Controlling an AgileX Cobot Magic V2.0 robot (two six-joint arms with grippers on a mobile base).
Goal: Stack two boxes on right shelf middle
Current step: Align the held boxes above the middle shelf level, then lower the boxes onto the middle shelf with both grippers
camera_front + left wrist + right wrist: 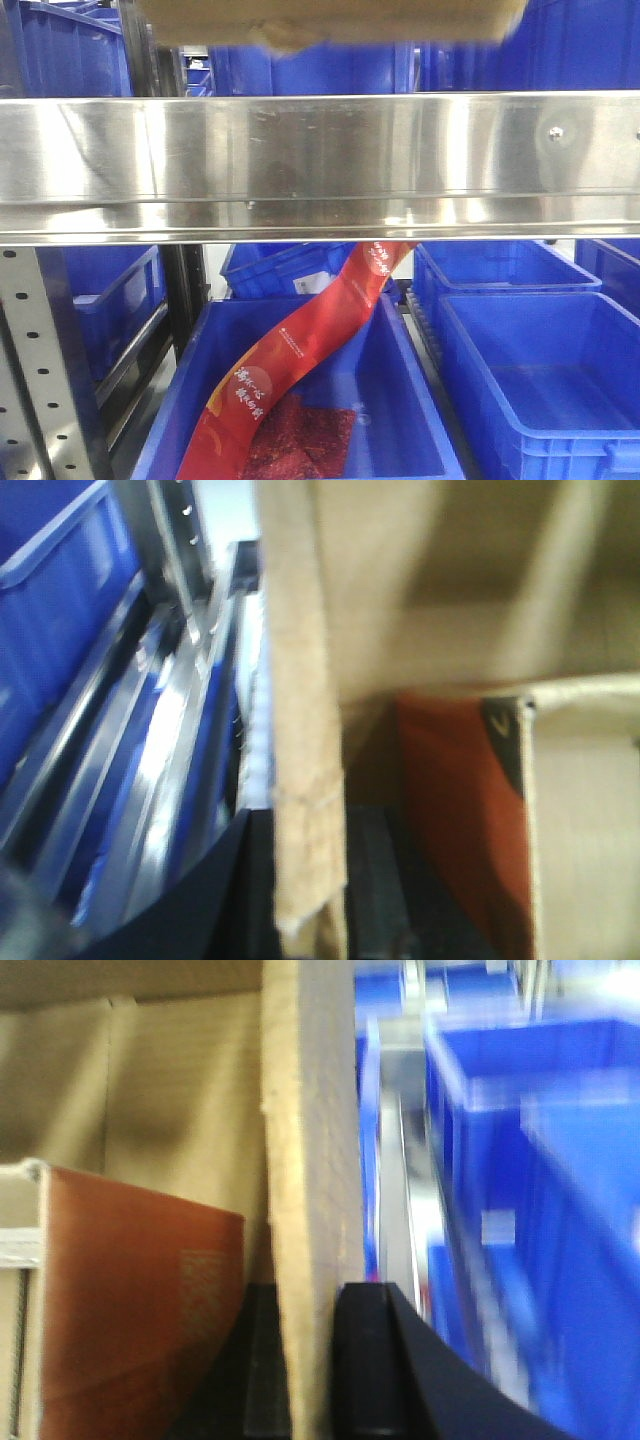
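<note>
A brown cardboard box (330,20) hangs above the shiny steel shelf beam (320,165), only its underside showing at the top of the front view. My left gripper (310,880) is shut on the box's left wall (300,730), one black finger on each side. My right gripper (305,1360) is shut on the box's right wall (310,1160) in the same way. Inside the box stands a smaller open box with red-brown sides (130,1310), which is also the red-brown box (450,820) in the left wrist view. Two boxes are in view.
Blue plastic bins (540,370) fill the level below the beam, and a red printed banner (300,350) drapes into the middle bin (300,440). More blue bins (70,50) stand behind the beam. A perforated grey upright (40,360) is at lower left.
</note>
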